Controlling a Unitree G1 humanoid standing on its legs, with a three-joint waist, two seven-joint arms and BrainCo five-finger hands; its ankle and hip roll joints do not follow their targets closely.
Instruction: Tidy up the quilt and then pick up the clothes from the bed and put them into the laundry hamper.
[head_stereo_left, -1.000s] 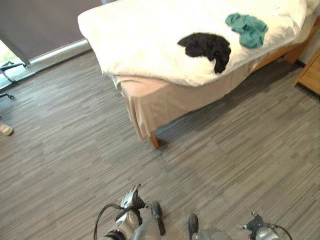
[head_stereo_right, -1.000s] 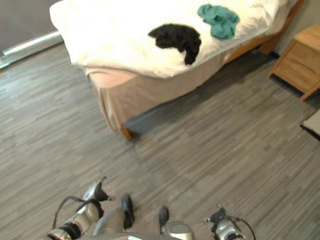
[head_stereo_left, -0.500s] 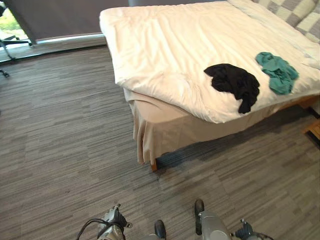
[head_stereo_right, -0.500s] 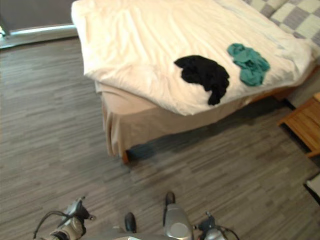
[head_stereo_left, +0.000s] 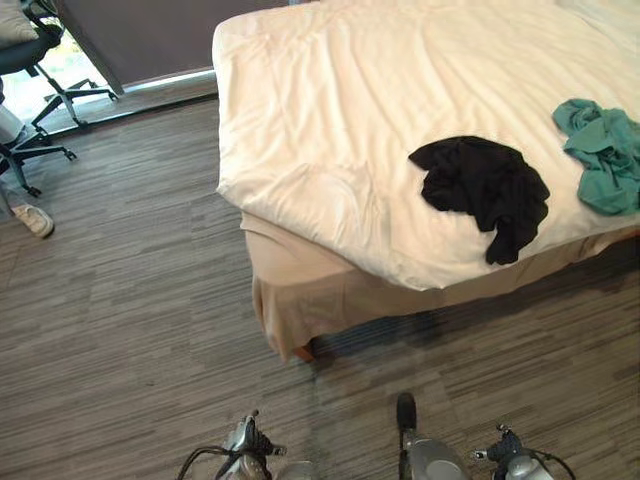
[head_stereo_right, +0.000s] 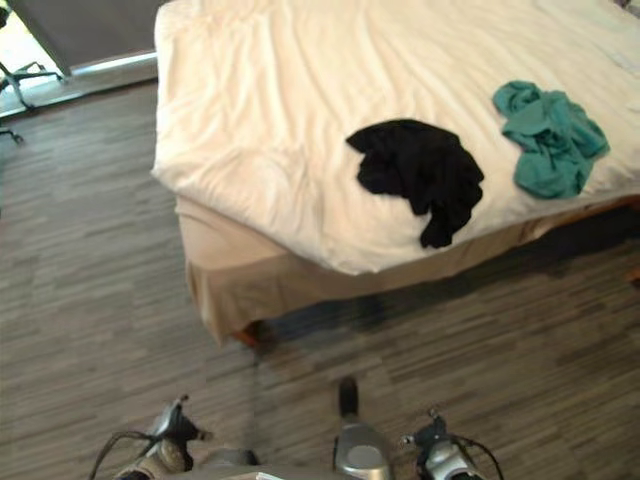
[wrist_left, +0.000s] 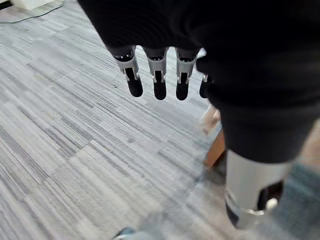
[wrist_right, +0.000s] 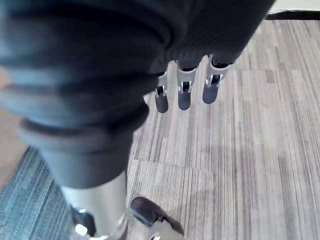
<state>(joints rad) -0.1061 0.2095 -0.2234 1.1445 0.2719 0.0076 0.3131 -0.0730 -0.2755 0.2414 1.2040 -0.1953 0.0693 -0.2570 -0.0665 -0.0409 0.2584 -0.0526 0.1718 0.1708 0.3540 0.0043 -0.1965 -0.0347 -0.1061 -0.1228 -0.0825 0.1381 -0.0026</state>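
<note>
A cream quilt lies spread over the bed, its near corner hanging over a beige bed skirt. A crumpled black garment rests on the quilt near the bed's front edge. A teal garment lies bunched to its right. My left hand hangs low over the floor, well short of the bed, fingers straight and holding nothing. My right hand hangs the same way on the other side, open and bare.
An office chair and a person's light shoe are at the far left by a dark blind. Grey plank floor stretches between me and the bed. A wooden bed leg shows under the skirt's corner.
The camera has shifted, so the bed now looks nearer and larger. Both garments lie where they were on the quilt. Both hands still hang low.
</note>
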